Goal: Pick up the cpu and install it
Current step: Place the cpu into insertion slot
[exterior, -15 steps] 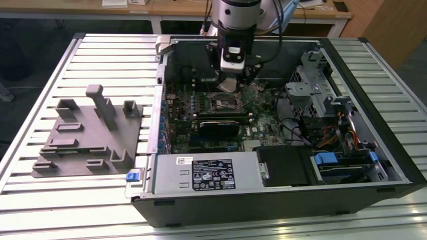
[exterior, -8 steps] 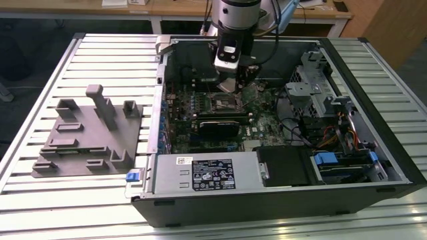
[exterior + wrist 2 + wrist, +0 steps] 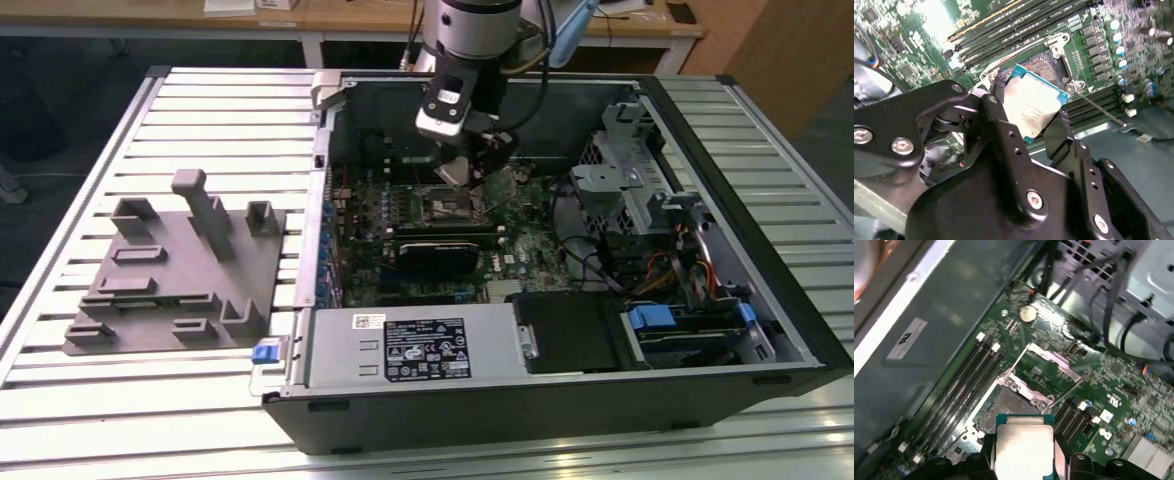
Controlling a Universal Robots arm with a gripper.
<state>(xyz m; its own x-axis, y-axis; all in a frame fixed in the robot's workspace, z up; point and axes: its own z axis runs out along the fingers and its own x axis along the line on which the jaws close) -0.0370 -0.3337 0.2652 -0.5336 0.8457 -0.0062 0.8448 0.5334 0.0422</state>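
Grey fixture: sits on the slatted table at the exterior view's left, well apart from the work.
Computer case: lies open, with the motherboard facing up.
Gripper: hangs inside the case, over the middle of the board.
Jaws: pinching the cpu by two opposite edges, as seen in both wrist views.
Cpu: held clear of the board with its silver top showing. It looks tilted in the second wrist view and sits just short of the socket in the first wrist view.
Socket: open, with the contact field bare, the load plate swung back and the lever released.
Drive cage: at the exterior view's right, with cables near the board.
Risk, tilt: if the chip meets the socket corner-first, that corner could bend the contacts.
Risk, alignment: a chip off-centre or turned the wrong way would probably rest on the frame and not seat.
Risk, grip: only thin edges are held, so a nudge against the load plate could twist or drop the chip.
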